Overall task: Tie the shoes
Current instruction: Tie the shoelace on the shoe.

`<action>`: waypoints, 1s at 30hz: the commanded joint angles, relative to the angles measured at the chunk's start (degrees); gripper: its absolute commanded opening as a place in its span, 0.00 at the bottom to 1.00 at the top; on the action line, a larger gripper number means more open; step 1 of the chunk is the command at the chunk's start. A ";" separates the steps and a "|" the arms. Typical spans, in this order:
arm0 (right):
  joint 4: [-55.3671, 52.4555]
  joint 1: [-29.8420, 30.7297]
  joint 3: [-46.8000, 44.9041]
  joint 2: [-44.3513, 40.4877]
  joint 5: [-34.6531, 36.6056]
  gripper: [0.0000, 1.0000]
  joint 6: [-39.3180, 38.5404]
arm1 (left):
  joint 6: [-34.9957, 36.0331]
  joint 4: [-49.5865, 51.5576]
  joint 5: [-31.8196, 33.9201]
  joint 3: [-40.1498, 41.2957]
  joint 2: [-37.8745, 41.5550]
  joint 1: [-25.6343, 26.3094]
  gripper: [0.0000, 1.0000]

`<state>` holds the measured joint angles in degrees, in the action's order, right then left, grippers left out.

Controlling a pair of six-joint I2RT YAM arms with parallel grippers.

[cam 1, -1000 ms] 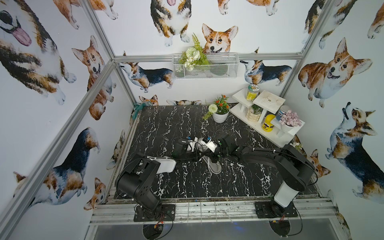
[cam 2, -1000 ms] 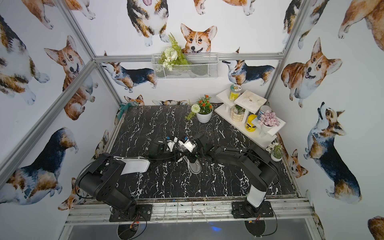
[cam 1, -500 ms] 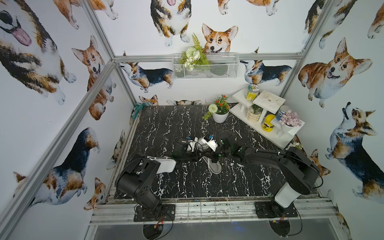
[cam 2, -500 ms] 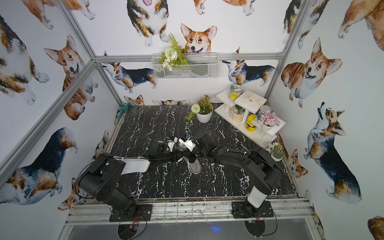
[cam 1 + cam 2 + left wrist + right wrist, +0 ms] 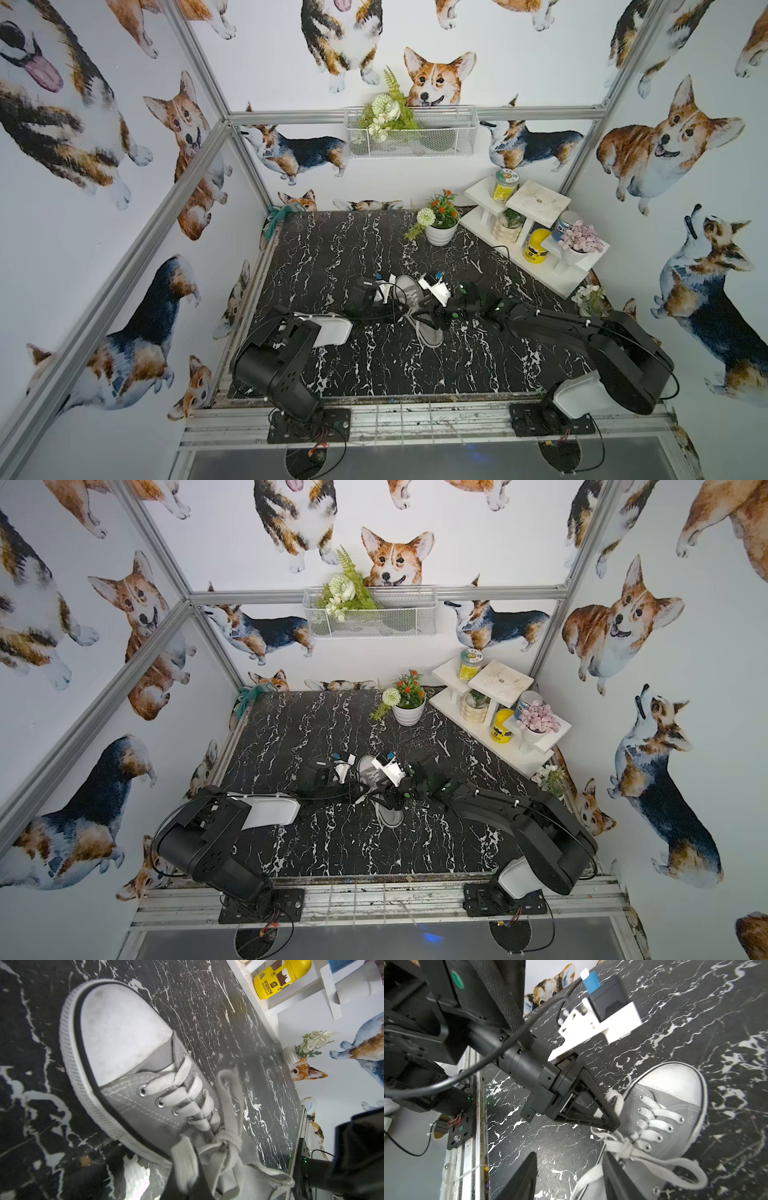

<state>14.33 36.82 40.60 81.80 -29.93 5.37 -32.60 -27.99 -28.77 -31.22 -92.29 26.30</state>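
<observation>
Black marble surface (image 5: 332,249) carries it all. The left claw (image 5: 612,1124) is clenched on a white lace loop (image 5: 617,1098) at the side of the grey sneaker (image 5: 411,296), which lies mid-surface, toe toward the back wall. The right claw (image 5: 570,1155) is released, jaws apart beside the knot (image 5: 626,1150).

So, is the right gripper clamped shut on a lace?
No, the right gripper has jaws standing apart, and the white lace between them is not pinched.
</observation>
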 commanded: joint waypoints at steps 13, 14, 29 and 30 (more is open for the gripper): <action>-2.11 -8.26 8.06 12.55 3.01 0.70 29.28 | 1.37 0.70 0.12 -0.46 1.10 -0.03 0.00; -2.11 -8.33 8.39 13.33 3.48 0.70 29.81 | 1.38 0.70 0.04 -0.45 1.11 -0.03 0.00; 6.50 -7.91 6.90 18.91 -1.86 0.53 37.04 | 1.47 0.31 -0.23 -0.39 1.05 -0.03 0.00; 6.83 -7.76 6.89 19.18 -1.81 0.53 37.31 | 1.43 0.39 -0.23 -0.42 1.15 -0.02 0.00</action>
<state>17.80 28.80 47.51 100.36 -30.41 40.51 -31.77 -27.53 -28.75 -31.42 -91.48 26.30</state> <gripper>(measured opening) 0.526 0.069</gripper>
